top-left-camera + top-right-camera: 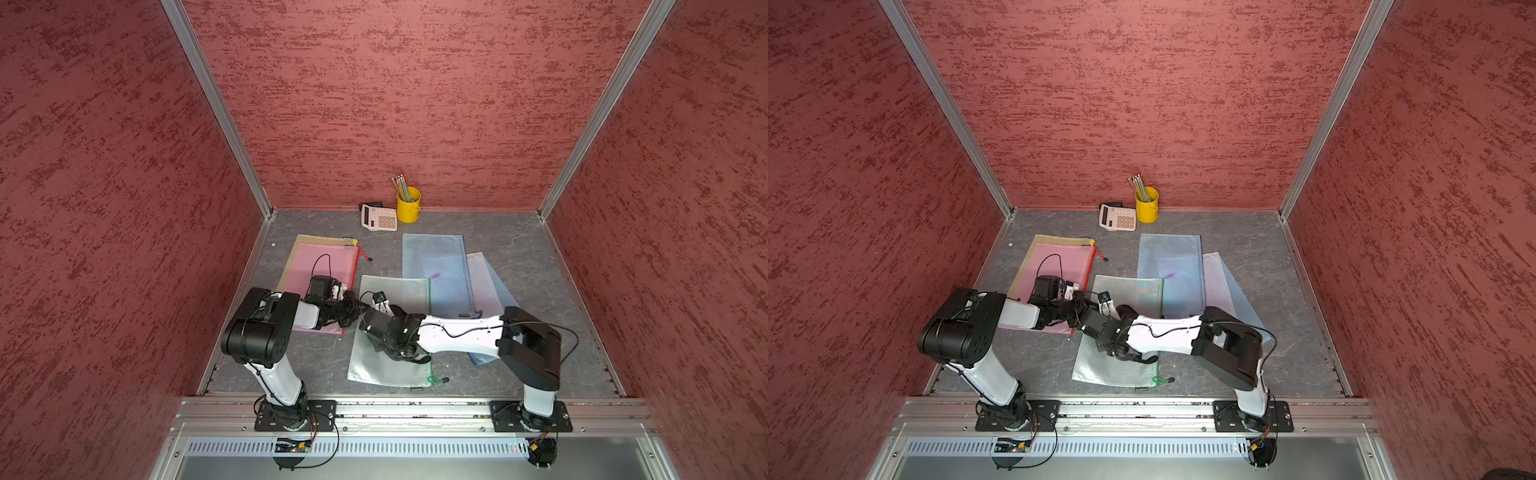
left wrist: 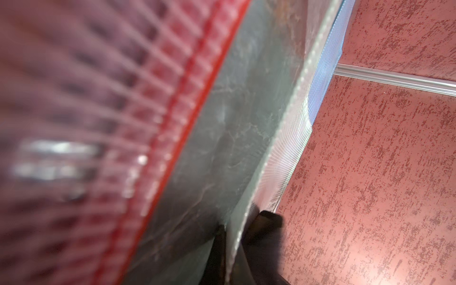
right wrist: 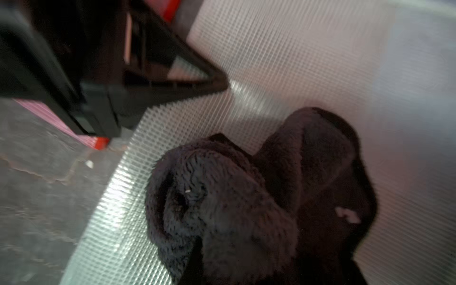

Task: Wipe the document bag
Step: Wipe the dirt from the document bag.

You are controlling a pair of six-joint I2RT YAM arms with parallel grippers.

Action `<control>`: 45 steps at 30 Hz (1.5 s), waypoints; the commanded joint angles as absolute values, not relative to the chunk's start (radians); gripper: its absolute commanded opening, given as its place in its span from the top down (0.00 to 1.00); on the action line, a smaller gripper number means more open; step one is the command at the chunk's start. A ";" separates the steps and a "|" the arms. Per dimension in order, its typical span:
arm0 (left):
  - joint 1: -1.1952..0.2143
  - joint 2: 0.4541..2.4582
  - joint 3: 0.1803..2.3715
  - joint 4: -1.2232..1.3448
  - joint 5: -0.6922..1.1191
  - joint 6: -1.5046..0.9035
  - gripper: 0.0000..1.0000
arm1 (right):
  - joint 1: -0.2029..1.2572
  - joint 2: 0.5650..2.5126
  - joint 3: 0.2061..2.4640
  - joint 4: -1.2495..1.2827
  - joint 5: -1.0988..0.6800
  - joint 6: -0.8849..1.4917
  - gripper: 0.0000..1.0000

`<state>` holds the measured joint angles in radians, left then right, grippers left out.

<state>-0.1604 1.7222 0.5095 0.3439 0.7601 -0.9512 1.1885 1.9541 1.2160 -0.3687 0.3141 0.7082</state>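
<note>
The document bag (image 1: 388, 368) (image 1: 1115, 368) is a clear mesh pouch with a green zip, lying flat near the table's front middle. My left gripper (image 1: 358, 309) (image 2: 237, 227) is shut on the bag's left edge (image 2: 278, 153), one black finger on each side of the sheet. A dark fluffy cloth (image 3: 246, 197) (image 1: 411, 358) rests bunched on the bag's surface (image 3: 296, 61). My right gripper (image 1: 397, 351) (image 3: 222, 259) is shut on this cloth, its fingertips buried in the pile. The left gripper's tip (image 3: 217, 84) shows in the right wrist view, close beside the cloth.
A pink bag (image 1: 316, 266) lies on a yellow one (image 1: 324, 240) at the left, under the left arm. A blue bag (image 1: 436, 266) and a pale bag (image 1: 484, 286) overlap at the right. At the back wall stand a calculator (image 1: 379, 217) and a yellow pencil cup (image 1: 408, 204).
</note>
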 commanded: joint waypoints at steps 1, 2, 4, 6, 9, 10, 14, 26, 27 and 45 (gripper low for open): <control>-0.168 1.756 0.484 0.318 0.675 -0.987 1.00 | 1.206 2.010 1.141 -0.357 0.246 0.737 0.99; -0.166 1.758 0.485 0.319 0.675 -0.987 1.00 | 1.217 2.018 1.123 -0.373 0.238 0.758 1.00; -0.160 1.756 0.491 0.318 0.676 -0.989 1.00 | 1.248 2.016 1.090 -0.410 0.236 0.797 1.00; -0.152 1.758 0.498 0.307 0.675 -0.986 1.00 | 1.272 1.999 1.053 -0.465 0.209 0.869 1.00; -0.138 1.764 0.511 0.306 0.679 -0.981 1.00 | 1.320 1.950 0.988 -0.556 0.168 1.004 1.00; -0.132 1.767 0.514 0.308 0.682 -0.981 1.00 | 1.336 1.928 0.964 -0.586 0.147 1.046 1.00; -0.116 1.784 0.527 0.305 0.696 -0.971 1.00 | 1.361 1.813 0.886 -0.711 0.101 1.150 1.00; -0.123 1.785 0.489 0.308 0.709 -0.936 1.00 | 1.116 1.775 1.327 -0.751 0.400 0.791 1.00; -0.125 1.784 0.484 0.313 0.709 -0.939 1.00 | 1.115 1.837 1.387 -0.738 0.389 0.740 1.00; -0.158 1.779 0.520 0.275 0.674 -0.954 1.00 | 1.243 2.068 1.085 -0.454 0.193 0.828 1.00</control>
<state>-0.1528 1.7519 0.5236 0.3790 0.7712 -0.9543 1.1580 1.9530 1.1912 -0.3664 0.3534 0.7971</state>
